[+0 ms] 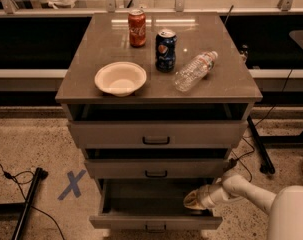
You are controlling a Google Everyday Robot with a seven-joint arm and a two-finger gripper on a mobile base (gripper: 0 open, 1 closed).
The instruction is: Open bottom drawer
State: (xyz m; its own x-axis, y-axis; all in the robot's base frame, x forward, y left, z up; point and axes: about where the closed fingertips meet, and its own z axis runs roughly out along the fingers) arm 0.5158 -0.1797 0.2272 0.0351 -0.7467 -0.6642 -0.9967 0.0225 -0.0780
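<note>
The bottom drawer (126, 221), lowest in the grey cabinet, stands well out from it. Its shallow flat front carries a small dark bar handle, and its plain smooth inside lies in shadow. The gripper (197, 200), a tan tip on a rounded white arm, hangs over the drawer's right inner side, near the front; it is shut, but whether it holds anything cannot be told. Above sit the middle drawer (116, 168) and the taller top drawer (111, 133). On the glossy cabinet top (226, 79) stand a red can (137, 28), a blue can (166, 50) and a round pale bowl (120, 78); a clear plastic bottle (195, 71) lies on its side.
</note>
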